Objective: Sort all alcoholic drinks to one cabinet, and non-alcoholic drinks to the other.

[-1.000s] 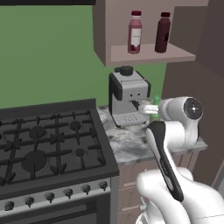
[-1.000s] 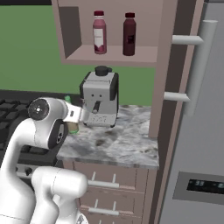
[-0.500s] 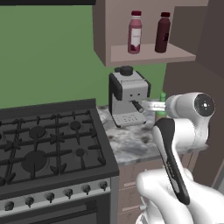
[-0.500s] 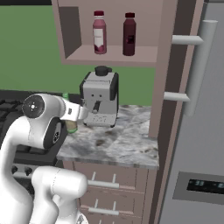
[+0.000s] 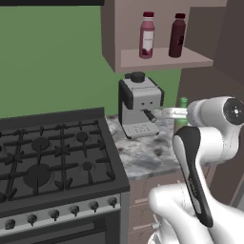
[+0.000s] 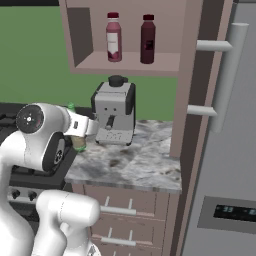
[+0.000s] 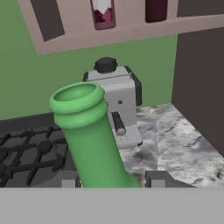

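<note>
A slim green long-necked bottle (image 7: 94, 144), an alcoholic drink, is held by my gripper (image 7: 113, 181), which is shut on its upper body. The bottle's green top (image 5: 182, 101) pokes up beside the hand above the counter, right of the coffee machine; from the other side it (image 6: 72, 107) sits left of that machine, with the gripper (image 6: 79, 129) around it. Two non-alcoholic drinks stand in the open upper cabinet (image 5: 164, 60): a pink bottle (image 5: 147, 35) (image 6: 114, 37) and a dark maroon bottle (image 5: 177, 35) (image 6: 147, 39).
A grey coffee machine (image 5: 140, 106) (image 7: 116, 103) stands on the marble counter (image 6: 135, 160) under the cabinet. A black gas stove (image 5: 47, 157) lies to the left. A tall steel fridge (image 6: 225, 150) with bar handles closes off the right side.
The arm's wrist has swung to the right in the left base view, carrying the green bottle with it. The shelf bottles have not moved.
</note>
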